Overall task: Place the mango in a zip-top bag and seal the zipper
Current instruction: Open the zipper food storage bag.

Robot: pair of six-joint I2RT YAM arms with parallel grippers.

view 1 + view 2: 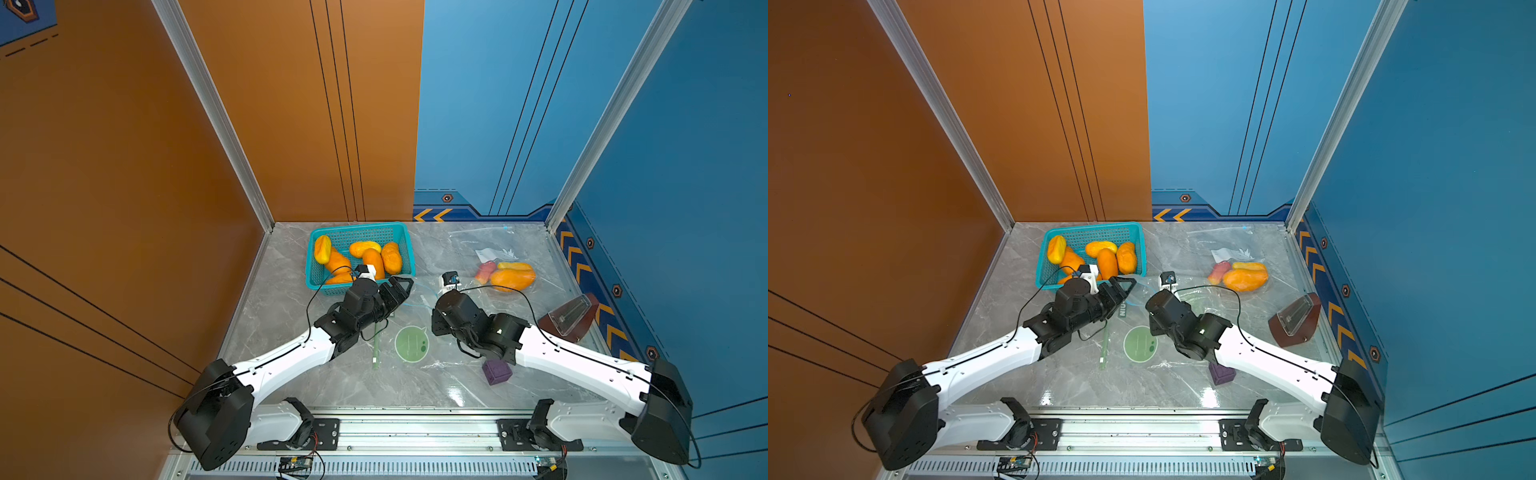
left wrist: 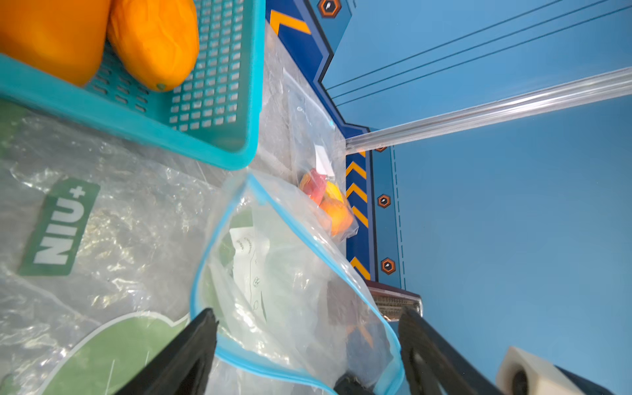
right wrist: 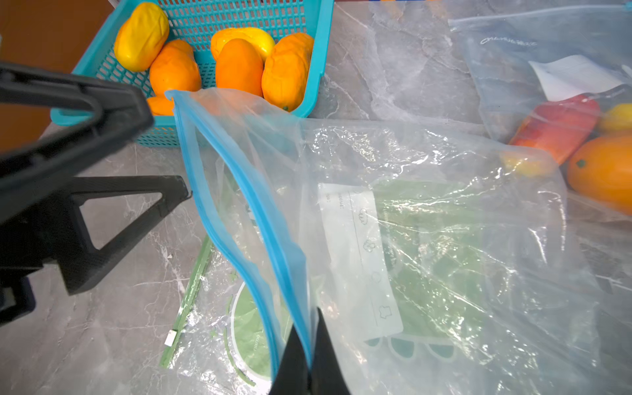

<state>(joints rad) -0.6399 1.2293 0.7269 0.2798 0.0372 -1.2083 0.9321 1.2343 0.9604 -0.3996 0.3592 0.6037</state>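
- The right gripper (image 3: pixel 309 345) is clamped on the blue zipper rim of the clear plastic zip-top bag (image 3: pixel 427 222) and holds that edge raised, with the bag's mouth gaping.
- The left gripper (image 2: pixel 307 314) is spread wide, its jaws on either side of the bag's mouth and grasping nothing.
- The orange and yellow mangoes (image 1: pixel 365 248) lie heaped in the turquoise perforated plastic basket (image 1: pixel 357 227), just beyond the left gripper.
- The surface is a grey marble-patterned tabletop (image 1: pixel 353 390), with an orange wall on the left and blue walls at the back and right.
- The basket sits at the far edge, and bare marble shows at the near left and along the front rail.
- A flat clear packet with a round green print (image 1: pixel 411 344) lies under the open bag.
- A second clear bag (image 1: pixel 465 243) at the far right holds an orange mango and a red fruit.
- A purple cube (image 1: pixel 496 372) lies beside the right arm.
- A brown wedge-shaped stand (image 1: pixel 545 325) sits by the right edge.
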